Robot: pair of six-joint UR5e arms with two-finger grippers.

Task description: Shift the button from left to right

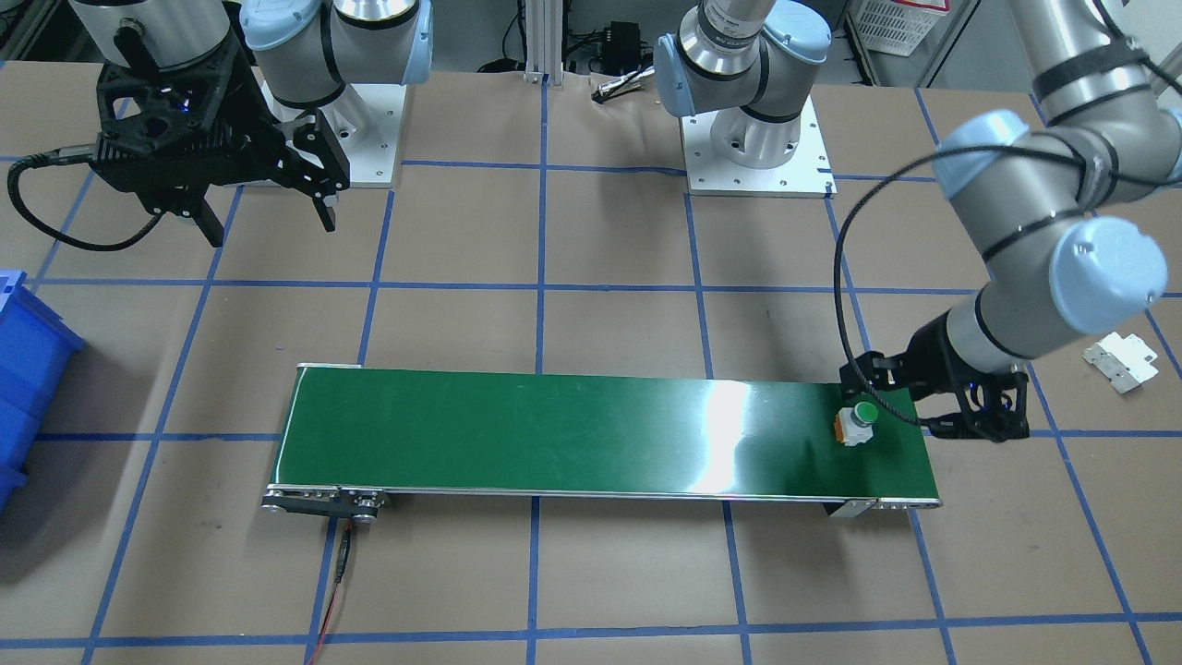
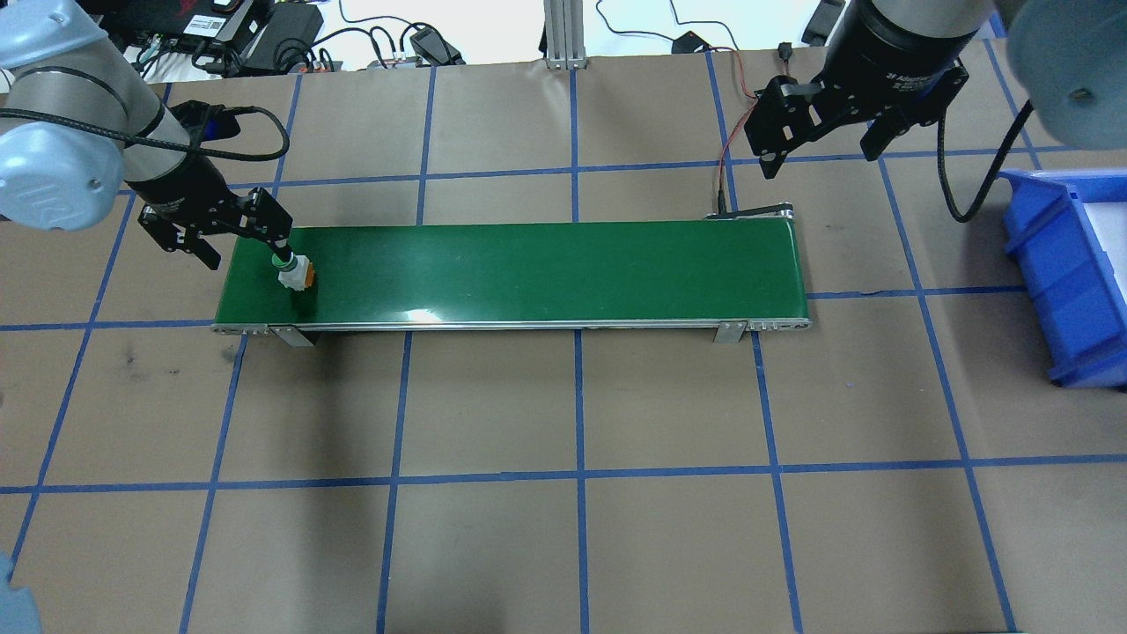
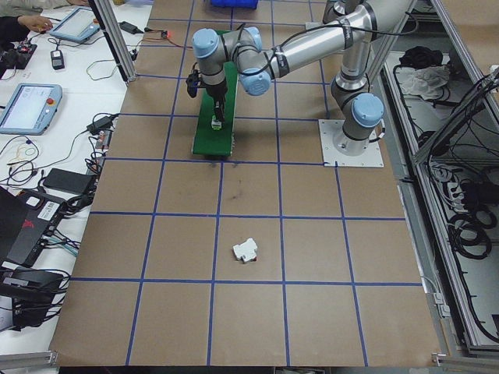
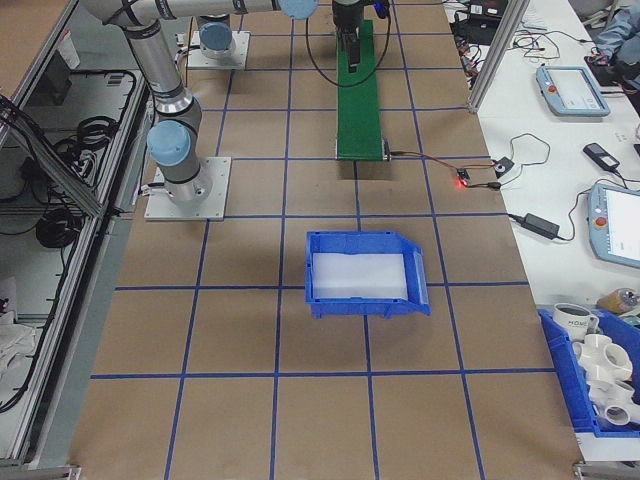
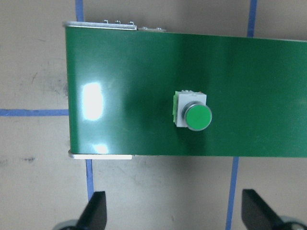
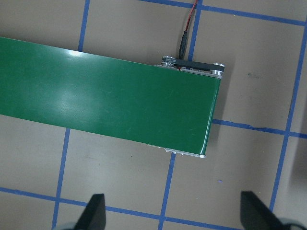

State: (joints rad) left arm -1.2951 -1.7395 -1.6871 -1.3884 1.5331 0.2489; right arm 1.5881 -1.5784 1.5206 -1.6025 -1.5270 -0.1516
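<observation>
The small green-capped push-button on a white body (image 2: 294,272) sits near the long green conveyor belt's (image 2: 528,269) left end. The left gripper (image 2: 220,239) hangs spread open over that end, looks like not touching it. Right gripper (image 2: 823,141) hangs open beyond the belt's other end.

Brown-papered table (image 2: 563,528) carries green conveyor (image 2: 528,269), blue bin (image 2: 1070,273); white bracket (image 1: 1120,361)

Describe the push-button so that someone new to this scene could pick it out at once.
Find the long green conveyor belt mid-table. At its end by the robot's left gripper sits a small push-button: round bright-green cap, white blocky body, orange end piece. Nothing else lies on the belt.
</observation>
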